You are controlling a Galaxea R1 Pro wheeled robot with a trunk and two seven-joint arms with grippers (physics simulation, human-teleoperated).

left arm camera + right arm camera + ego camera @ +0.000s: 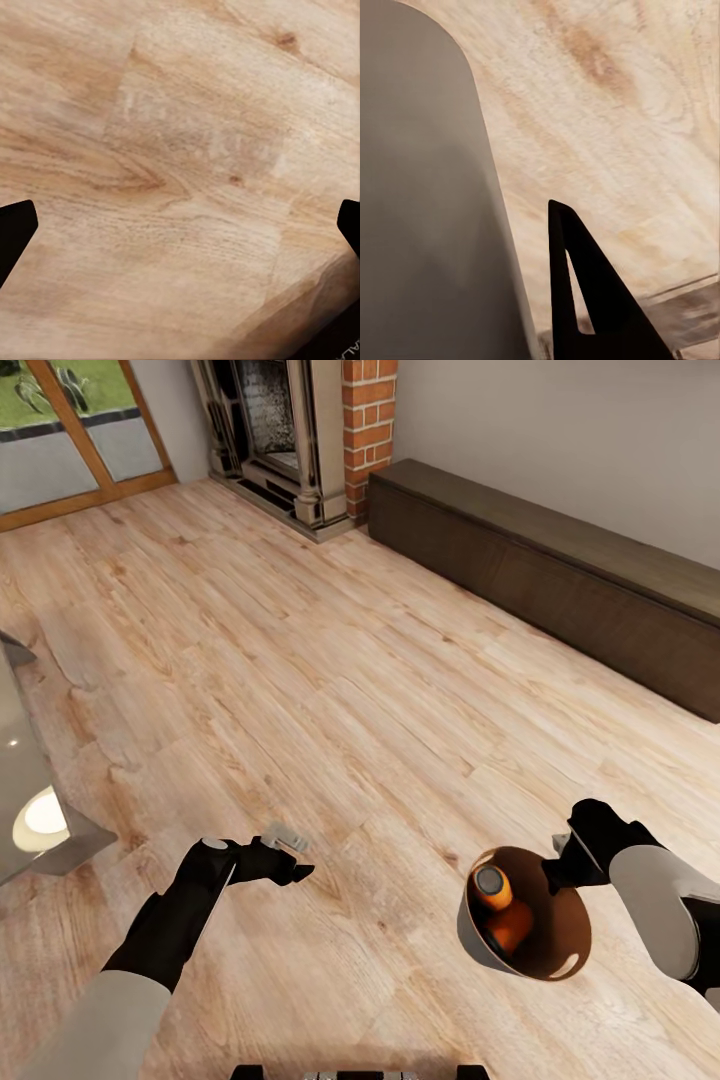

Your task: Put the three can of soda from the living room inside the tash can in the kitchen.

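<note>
The tash can (470, 935), grey outside and glossy brown inside, hangs just above the wood floor at the lower right of the head view. My right gripper (556, 872) is shut on its rim. Inside lies a can of soda (493, 887) with its grey end up, and a second orange can (514, 926) rests beneath it. In the right wrist view the bin's grey wall (427, 210) stands beside one black finger (574, 300). My left gripper (290, 855) is held out over bare floor, open and empty, its fingertips (15, 232) far apart.
A glass-topped coffee table (30, 800) juts in at the left edge. A long low dark cabinet (560, 575) runs along the right wall. The brick fireplace (300, 430) and a glazed door (70, 430) stand at the back. Wood floor (330, 690) stretches ahead.
</note>
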